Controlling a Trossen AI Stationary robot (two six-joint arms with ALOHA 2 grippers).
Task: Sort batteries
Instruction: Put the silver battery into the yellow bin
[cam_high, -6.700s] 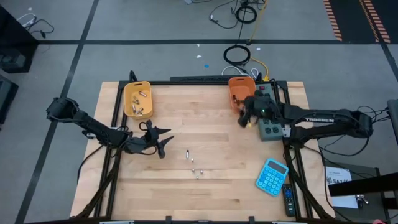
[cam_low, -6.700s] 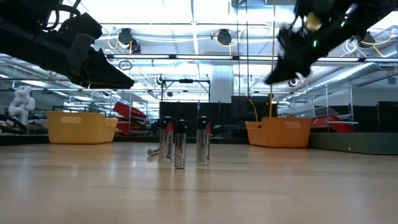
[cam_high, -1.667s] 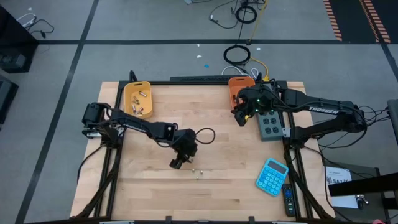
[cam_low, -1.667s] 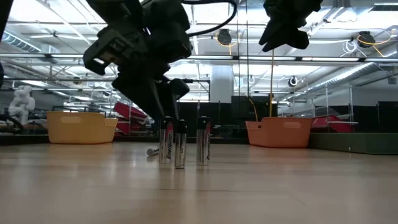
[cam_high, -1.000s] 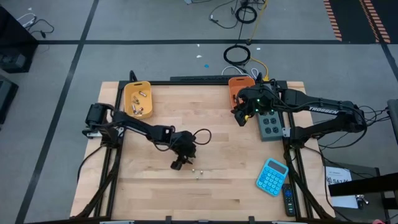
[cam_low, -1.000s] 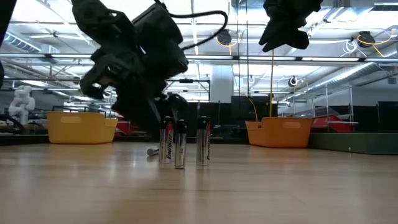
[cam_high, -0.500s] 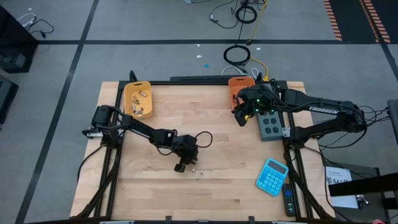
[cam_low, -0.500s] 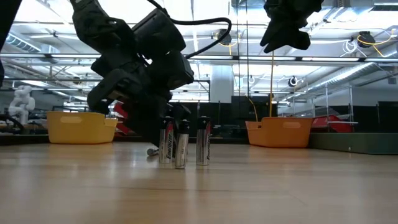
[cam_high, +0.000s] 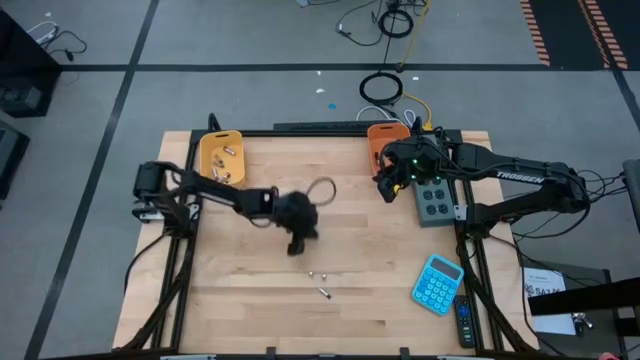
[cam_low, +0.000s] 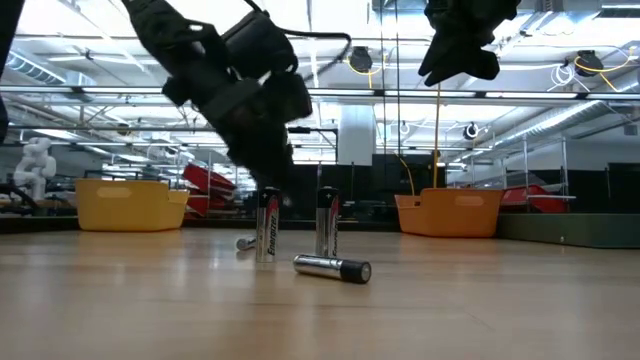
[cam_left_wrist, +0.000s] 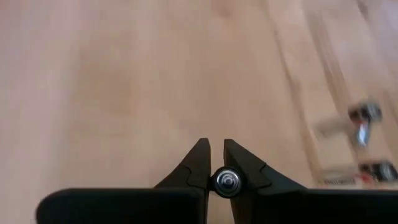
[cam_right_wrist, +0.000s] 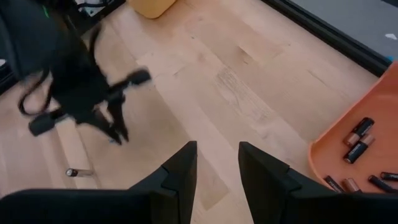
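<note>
Two batteries (cam_low: 266, 228) (cam_low: 327, 225) stand upright on their ends mid-table. A third battery (cam_low: 333, 267) (cam_high: 324, 292) lies on its side nearer the front edge, and a small one (cam_low: 245, 243) lies behind them. My left gripper (cam_high: 298, 243) (cam_left_wrist: 216, 163) hangs above the table just beyond them, shut on a small silvery battery (cam_left_wrist: 226, 180). My right gripper (cam_high: 384, 187) (cam_right_wrist: 217, 158) waits high up beside the orange bin (cam_high: 385, 145), open with nothing between its fingers. My left gripper pinches the battery's round sides (cam_left_wrist: 226, 180) between its two fingers, a little back from their tips. The battery lies along the fingers, and only one end of it shows, facing the wrist camera. The fingers slant down from the table's left, with the battery lifted clear.
The yellow bin (cam_high: 220, 160) at the far left and the orange bin (cam_right_wrist: 360, 143) at the far right each hold several batteries. A grey box (cam_high: 434, 203) and a blue calculator (cam_high: 437, 284) sit on the right side. Bare wood lies around the standing batteries.
My left gripper has shut, risen and swung toward the table's far edge, rolling its wrist. One of the three upright batteries has tipped over and now lies on its side nearer the front edge. The other two still stand.
</note>
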